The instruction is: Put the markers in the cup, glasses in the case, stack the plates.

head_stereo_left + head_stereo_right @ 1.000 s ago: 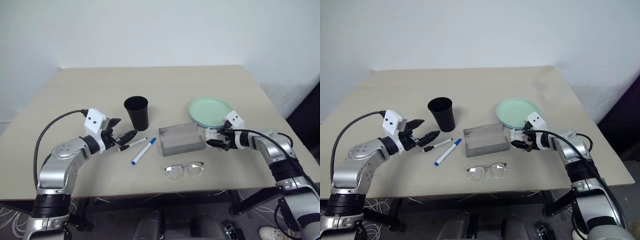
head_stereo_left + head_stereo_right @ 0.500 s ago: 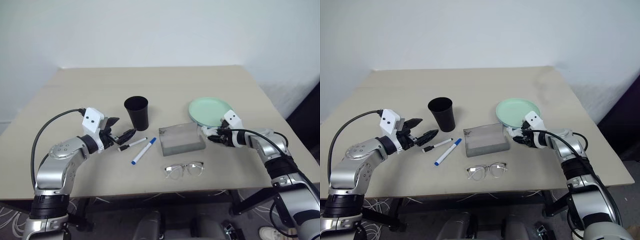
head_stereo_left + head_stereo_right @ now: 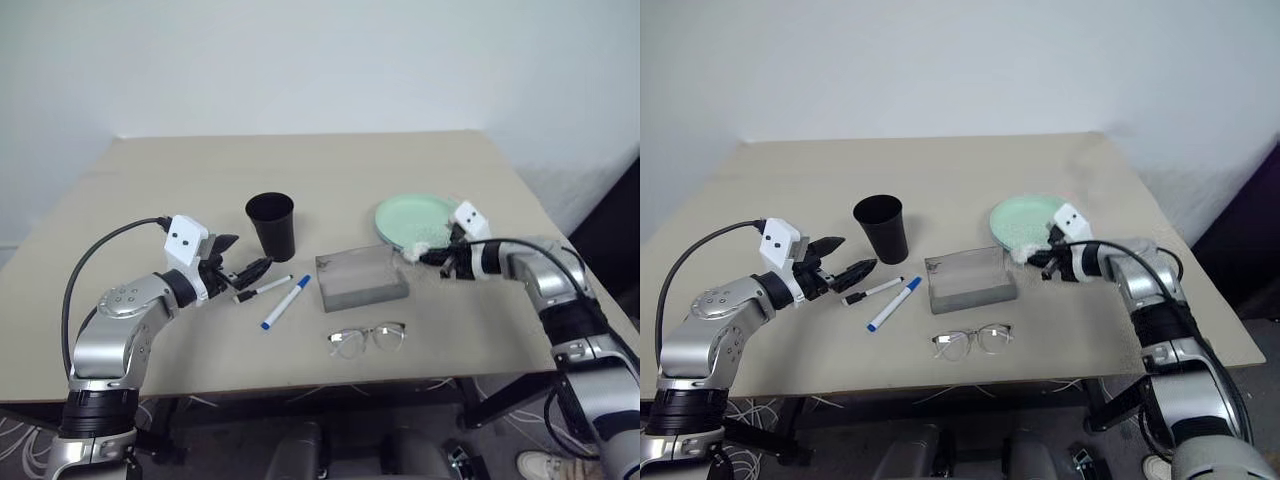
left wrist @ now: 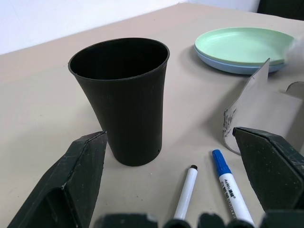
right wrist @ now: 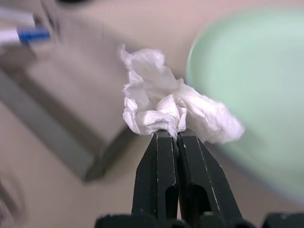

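A beige worktop [image 3: 330,165] with a matte surface stands against a plain white wall [image 3: 300,60], its far edge meeting the wall's base. The light is soft and even, throwing only faint shadows. Below the near edge, dark table legs [image 3: 490,405] and loose white cables [image 3: 25,435] lie over a grey floor [image 3: 1250,355].

Beige table [image 3: 180,170], black cup [image 3: 272,225], two markers [image 3: 285,302], grey case [image 3: 361,279] (open), glasses [image 3: 368,338], stacked plates [image 3: 412,216]
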